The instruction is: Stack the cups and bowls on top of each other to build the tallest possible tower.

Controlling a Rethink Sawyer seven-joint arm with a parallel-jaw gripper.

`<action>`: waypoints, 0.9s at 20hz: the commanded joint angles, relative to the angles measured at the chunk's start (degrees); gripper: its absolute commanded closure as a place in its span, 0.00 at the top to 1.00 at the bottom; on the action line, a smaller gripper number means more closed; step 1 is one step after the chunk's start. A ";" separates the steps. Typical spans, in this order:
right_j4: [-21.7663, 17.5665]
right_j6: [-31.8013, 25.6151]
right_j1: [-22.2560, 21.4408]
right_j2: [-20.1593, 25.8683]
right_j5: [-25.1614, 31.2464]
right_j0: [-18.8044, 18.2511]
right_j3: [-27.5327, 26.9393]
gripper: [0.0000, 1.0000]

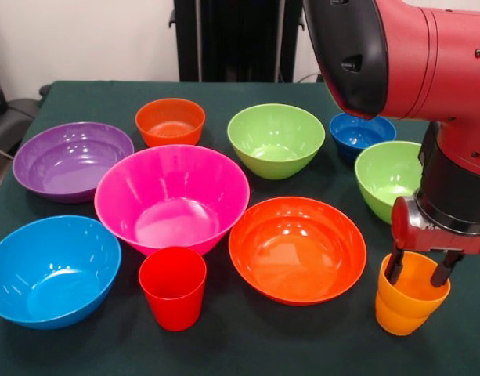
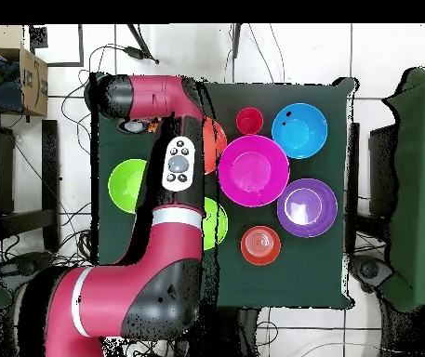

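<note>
From my station I see the gripper [image 1: 416, 269] lowered over the orange cup [image 1: 409, 301] at the table's [image 1: 247, 345] front corner, its two dark fingers [image 1: 394, 266] spread inside the cup's mouth, not clamped on the rim as far as I can judge; the cup stands upright and looks like two rims nested, though I cannot be sure. The red cup [image 1: 173, 287] stands alone, upright and empty, just in front of the large pink bowl [image 1: 171, 196]. Beside it lies the large orange-red bowl [image 1: 297, 248], empty, and on the other side the light blue bowl [image 1: 50, 269], also empty. Behind sit the purple bowl [image 1: 72, 159], the small orange-red bowl [image 1: 170, 121], a lime green bowl [image 1: 276, 139], the small blue bowl [image 1: 360, 133] and a second lime green bowl [image 1: 387, 178] partly behind the arm [image 1: 427, 63]. Every bowl I can see holds nothing, and none is stacked. From overhead the arm covers the orange cup.
</note>
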 commanded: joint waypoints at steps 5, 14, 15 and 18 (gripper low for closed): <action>-0.89 1.06 0.84 4.55 7.55 -0.97 0.35 1.00; -0.88 0.94 3.62 3.59 11.26 -1.22 -6.45 1.00; -0.89 0.98 3.81 3.48 11.30 -1.17 -6.90 1.00; -0.87 1.34 4.91 2.86 12.29 -1.31 -9.36 1.00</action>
